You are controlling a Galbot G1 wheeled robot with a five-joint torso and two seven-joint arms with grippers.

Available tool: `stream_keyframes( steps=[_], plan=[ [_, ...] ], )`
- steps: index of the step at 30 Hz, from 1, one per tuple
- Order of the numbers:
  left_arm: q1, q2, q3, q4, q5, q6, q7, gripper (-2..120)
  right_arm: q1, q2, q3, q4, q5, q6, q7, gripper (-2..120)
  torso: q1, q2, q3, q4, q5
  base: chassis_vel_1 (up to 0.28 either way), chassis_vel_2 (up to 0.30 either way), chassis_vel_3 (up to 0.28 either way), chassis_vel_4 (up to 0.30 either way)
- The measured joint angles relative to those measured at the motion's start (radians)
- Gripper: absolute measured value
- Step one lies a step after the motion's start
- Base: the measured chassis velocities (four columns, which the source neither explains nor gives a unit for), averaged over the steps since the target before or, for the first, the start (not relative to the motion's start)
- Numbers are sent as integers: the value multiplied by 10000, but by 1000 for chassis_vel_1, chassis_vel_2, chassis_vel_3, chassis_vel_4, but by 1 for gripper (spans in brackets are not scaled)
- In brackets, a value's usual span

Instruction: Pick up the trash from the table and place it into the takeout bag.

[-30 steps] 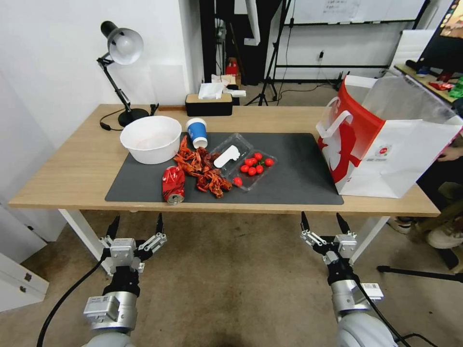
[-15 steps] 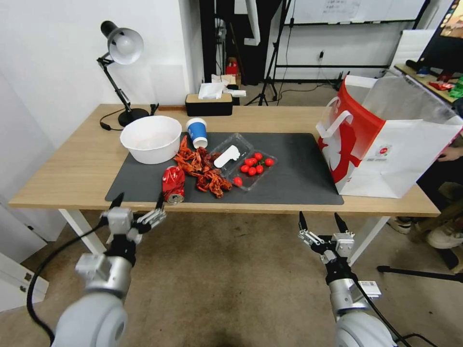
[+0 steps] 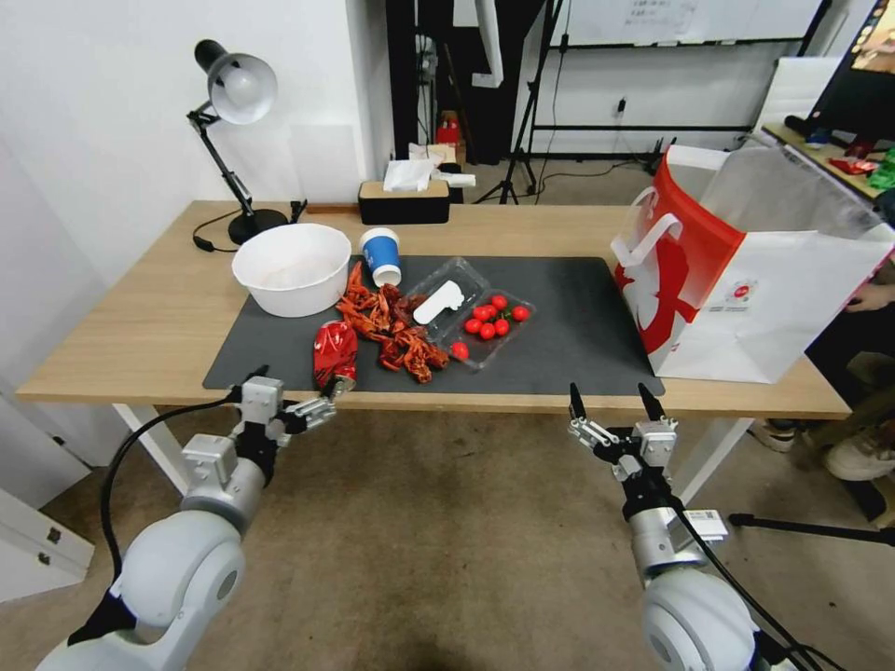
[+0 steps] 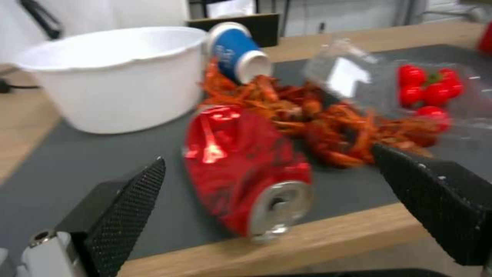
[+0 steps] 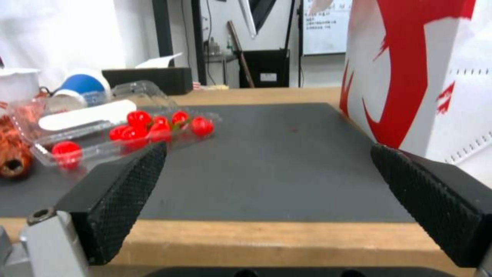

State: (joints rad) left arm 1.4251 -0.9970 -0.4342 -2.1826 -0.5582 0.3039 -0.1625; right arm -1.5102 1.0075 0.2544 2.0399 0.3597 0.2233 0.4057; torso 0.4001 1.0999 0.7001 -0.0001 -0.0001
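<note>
Left wrist view: crushed red drink can point(image 4: 241, 169) on mat near table point(image 3: 140, 345) edge, straight ahead between spread fingers of left gripper point(image 4: 287, 200); long axis toward it. Right gripper point(image 3: 611, 410) open, farther.

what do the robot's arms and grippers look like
Both arms are rounded silver-grey shells ending in metal wrist blocks with small white barcode-style labels. A black cable loops along each. The left gripper and right gripper have silver linkages and two pointed black fingers; the finger pads carry a fine knurled grid texture.
</note>
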Motion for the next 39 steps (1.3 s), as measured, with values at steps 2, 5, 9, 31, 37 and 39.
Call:
stream_keyframes(
  steps=[2,5,9,31,37,39],
  plan=[
    [-71,78,79,-38,-230,66,45,100,-29,-15,-35,3,-29,-93,29,100,0,0,0,2,2,0,0,0,0],
    [-206,183,183,-50,-404,185,19,100,-69,-35,-108,0,-100,-203,67,100,0,0,0,1,1,0,0,0,0],
    [-499,291,515,187,-417,248,-309,100,-120,-40,-165,-41,-154,-264,76,100,0,0,0,3,0,0,0,0,0],
    [-1656,30,1352,1080,-2788,885,-2224,100,-198,133,-191,-213,-500,-348,199,100,0,1,-1,1,1,0,0,0,0],
    [-1768,-31,1482,1065,-3538,1074,-2783,93,-193,143,-164,-229,-500,-349,217,100,0,1,-2,2,6,0,0,0,0],
    [-1788,-59,1499,1072,-3577,1083,-2836,90,-181,141,-162,-229,-501,-349,230,100,-1,2,-2,2,5,0,0,0,0]
  ],
)
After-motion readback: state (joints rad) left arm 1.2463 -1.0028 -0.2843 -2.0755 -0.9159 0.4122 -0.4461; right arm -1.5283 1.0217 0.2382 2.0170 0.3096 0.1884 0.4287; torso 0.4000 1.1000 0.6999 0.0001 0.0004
